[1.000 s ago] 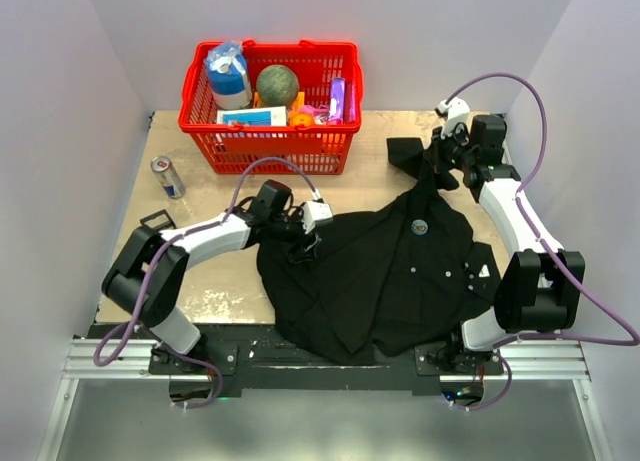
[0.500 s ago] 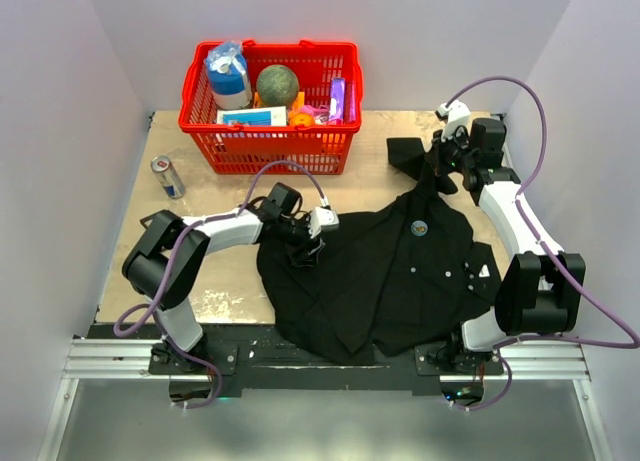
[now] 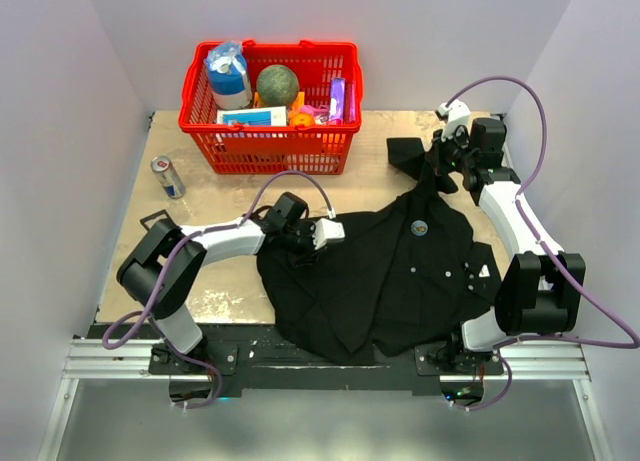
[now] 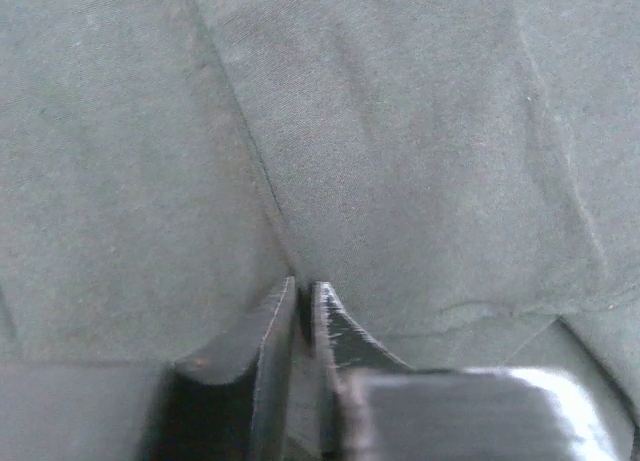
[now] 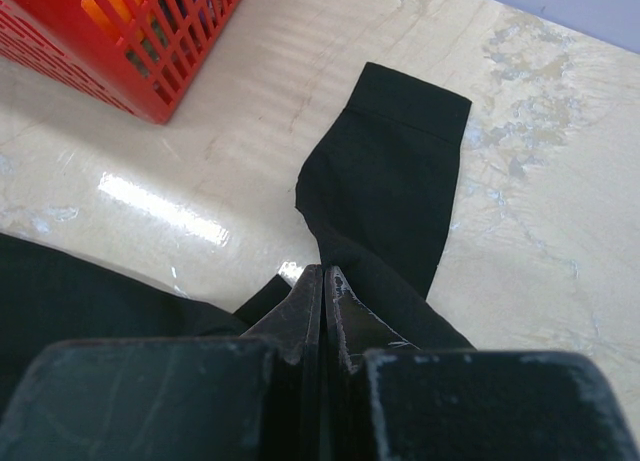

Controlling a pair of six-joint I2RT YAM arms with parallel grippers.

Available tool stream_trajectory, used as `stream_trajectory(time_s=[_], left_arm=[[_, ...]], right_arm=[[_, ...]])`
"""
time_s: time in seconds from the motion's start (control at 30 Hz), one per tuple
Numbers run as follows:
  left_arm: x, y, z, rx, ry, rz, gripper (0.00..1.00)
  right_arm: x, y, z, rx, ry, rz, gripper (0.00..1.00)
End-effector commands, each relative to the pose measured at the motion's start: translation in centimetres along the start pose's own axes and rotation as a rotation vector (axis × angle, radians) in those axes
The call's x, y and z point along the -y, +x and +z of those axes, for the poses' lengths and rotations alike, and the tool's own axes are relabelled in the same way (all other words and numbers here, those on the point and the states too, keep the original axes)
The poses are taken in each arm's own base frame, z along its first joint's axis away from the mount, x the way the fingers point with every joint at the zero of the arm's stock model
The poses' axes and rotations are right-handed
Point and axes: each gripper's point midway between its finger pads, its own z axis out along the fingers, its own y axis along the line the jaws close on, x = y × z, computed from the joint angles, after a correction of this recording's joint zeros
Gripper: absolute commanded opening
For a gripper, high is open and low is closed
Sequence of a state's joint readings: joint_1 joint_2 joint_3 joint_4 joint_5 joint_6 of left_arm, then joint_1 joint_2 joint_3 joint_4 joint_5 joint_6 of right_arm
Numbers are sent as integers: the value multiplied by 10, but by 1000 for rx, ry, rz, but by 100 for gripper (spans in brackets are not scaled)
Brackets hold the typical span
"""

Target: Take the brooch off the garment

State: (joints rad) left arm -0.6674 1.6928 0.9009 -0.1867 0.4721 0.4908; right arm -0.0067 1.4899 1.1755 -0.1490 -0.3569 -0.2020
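A large black short-sleeved collared shirt (image 3: 370,281) lies spread on the pale wooden bench (image 3: 404,160). The small round blue brooch (image 3: 419,225) sits on the shirt's upper chest, between the two arms and nearer the right one. The left hand (image 4: 303,286) presses onto the shirt's left edge, its fingers drawn almost together with a thin ridge of cloth pinched between them. The right hand (image 5: 322,273) is fully closed on black cloth near a sleeve. A red plastic basket (image 3: 280,153) stands at the back.
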Motion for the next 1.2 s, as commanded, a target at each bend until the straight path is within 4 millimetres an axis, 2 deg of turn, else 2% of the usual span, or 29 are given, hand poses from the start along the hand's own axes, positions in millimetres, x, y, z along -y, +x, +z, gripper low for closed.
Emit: stream_trajectory(time_s=[0.0,0.03,0.1,0.13,0.17,0.2,0.23,0.27,0.3,0.33,0.37,0.4,0.43,0.47,0.5,0.53,0.57,0.63,0.67,0.73,0.77,0.87,0.9,1.07,1.1,1.17], left_arm=[[-14,-14,-6,22,-66,28,5],[-15,-16,-10,19,-67,29,0],[-23,-28,-19,39,-80,33,0],[-23,-33,-28,43,-78,30,0],[-32,-38,-38,61,-93,21,0],[-43,-59,-53,109,-113,39,0],[-48,-70,-72,132,-134,42,0],[-65,-76,-92,157,-180,34,0],[-80,-104,-117,217,-225,72,0],[-86,-112,-138,234,-251,81,0],[-102,-115,-161,245,-302,76,0],[-114,-139,-190,283,-354,141,0],[-115,-138,-202,263,-359,144,0],[-127,-140,-220,257,-403,172,0],[-138,-151,-243,260,-474,196,0],[-145,-151,-256,245,-520,198,0],[-151,-156,-269,237,-566,225,0],[-161,-168,-301,232,-682,261,0],[-162,-174,-312,236,-715,284,0],[-157,-188,-337,263,-772,323,0],[-154,-194,-345,275,-785,339,0],[-129,-219,-373,352,-795,403,0],[-119,-223,-384,374,-800,419,0],[-70,-252,-421,483,-824,517,0],[-57,-259,-433,514,-842,544,0],[-43,-268,-453,556,-877,562,0]], right_arm=[[5,-29,-9,82,30,-35,0],[5,-30,-9,84,30,-37,0],[6,-33,-10,85,32,-43,0],[7,-35,-10,85,32,-45,0],[8,-42,-12,93,36,-50,0],[11,-46,-13,95,49,-55,0],[14,-51,-14,99,63,-62,0],[18,-67,-19,126,81,-74,0],[25,-76,-24,140,111,-83,0],[37,-84,-29,154,143,-82,0],[45,-106,-39,192,172,-94,0],[53,-115,-45,205,192,-100,0],[62,-124,-52,217,217,-106,0],[67,-142,-63,243,236,-138,0],[70,-152,-70,257,249,-160,0],[74,-159,-76,265,261,-187,0],[74,-172,-87,276,271,-260,0],[74,-184,-101,295,296,-323,0],[76,-195,-116,322,341,-361,0],[74,-210,-137,362,382,-401,0],[71,-222,-159,396,421,-423,0],[63,-241,-198,465,477,-454,0],[55,-250,-222,509,498,-465,0],[31,-282,-308,649,598,-479,0],[24,-288,-329,682,617,-486,0],[13,-299,-363,738,652,-510,0]])
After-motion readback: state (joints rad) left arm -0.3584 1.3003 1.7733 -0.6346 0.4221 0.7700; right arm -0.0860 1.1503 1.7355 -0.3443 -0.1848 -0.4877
